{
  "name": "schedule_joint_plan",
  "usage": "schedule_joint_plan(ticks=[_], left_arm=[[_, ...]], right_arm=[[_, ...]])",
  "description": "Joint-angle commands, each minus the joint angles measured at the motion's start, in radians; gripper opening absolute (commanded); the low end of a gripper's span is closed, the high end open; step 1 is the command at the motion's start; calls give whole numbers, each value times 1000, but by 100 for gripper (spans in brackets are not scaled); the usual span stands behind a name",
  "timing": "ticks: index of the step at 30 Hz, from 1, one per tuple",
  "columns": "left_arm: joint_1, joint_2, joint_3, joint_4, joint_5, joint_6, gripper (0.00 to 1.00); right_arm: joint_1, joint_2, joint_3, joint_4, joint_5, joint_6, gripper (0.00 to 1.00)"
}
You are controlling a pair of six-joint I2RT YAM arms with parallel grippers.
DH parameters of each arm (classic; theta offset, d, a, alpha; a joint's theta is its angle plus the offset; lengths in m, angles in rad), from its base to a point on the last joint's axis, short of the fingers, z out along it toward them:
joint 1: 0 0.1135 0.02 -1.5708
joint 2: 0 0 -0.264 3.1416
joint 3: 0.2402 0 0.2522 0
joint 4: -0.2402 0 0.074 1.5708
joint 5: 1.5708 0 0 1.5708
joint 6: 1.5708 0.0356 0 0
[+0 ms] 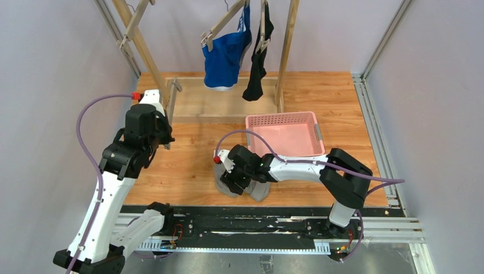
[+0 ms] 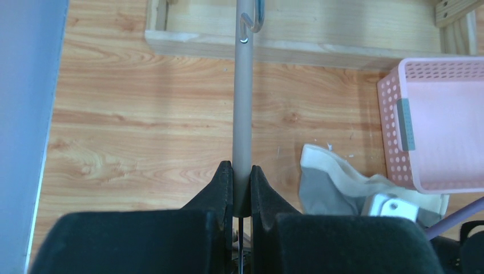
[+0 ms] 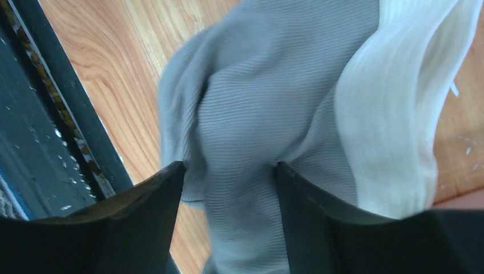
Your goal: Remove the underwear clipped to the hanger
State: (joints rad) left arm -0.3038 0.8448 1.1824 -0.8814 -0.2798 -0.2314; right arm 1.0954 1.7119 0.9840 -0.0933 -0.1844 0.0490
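Observation:
Bright blue underwear and black underwear hang clipped to the wooden hanger at the back. Light grey underwear with white trim lies crumpled on the wooden table near the front, also seen in the left wrist view. My right gripper is right over this grey underwear, jaws apart, with a fold of the fabric between the fingers. My left gripper is shut on a wooden hanger with clips, near the rack's left post.
A pink perforated basket sits on the table right of centre, just behind the right arm, its rim close to the grey underwear. The wooden rack's base frame lies across the back. Grey walls close both sides.

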Motion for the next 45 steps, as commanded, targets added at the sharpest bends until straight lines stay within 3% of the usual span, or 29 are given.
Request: schedule_joint_plan(ticks=[1,3,4,11,20,25,37,45], left_arm=[[0,34,98,87,-17,43,0],[0,69,133,83,-18,60,0],[0,87,150,84,-16,67,0],[46,266,355,41,53,160,0],[149,485,710,-90,168,269,0],[180,562,829,-93,274,276,0],[272,767,1145,-119,523,311,0],[325,784,1146,-88,574,295,0]], right_arm=[[12,41,37,13,-49,32,43],[12,45,44,0,-52,39,4],[12,41,48,-6,-53,40,1],[10,-174,71,-59,6,29,1],[-70,-467,179,-141,337,-36,1],[-218,-494,240,-175,414,-37,0],[-497,-469,219,-88,374,3,0],[-636,-401,166,1,265,61,1]])
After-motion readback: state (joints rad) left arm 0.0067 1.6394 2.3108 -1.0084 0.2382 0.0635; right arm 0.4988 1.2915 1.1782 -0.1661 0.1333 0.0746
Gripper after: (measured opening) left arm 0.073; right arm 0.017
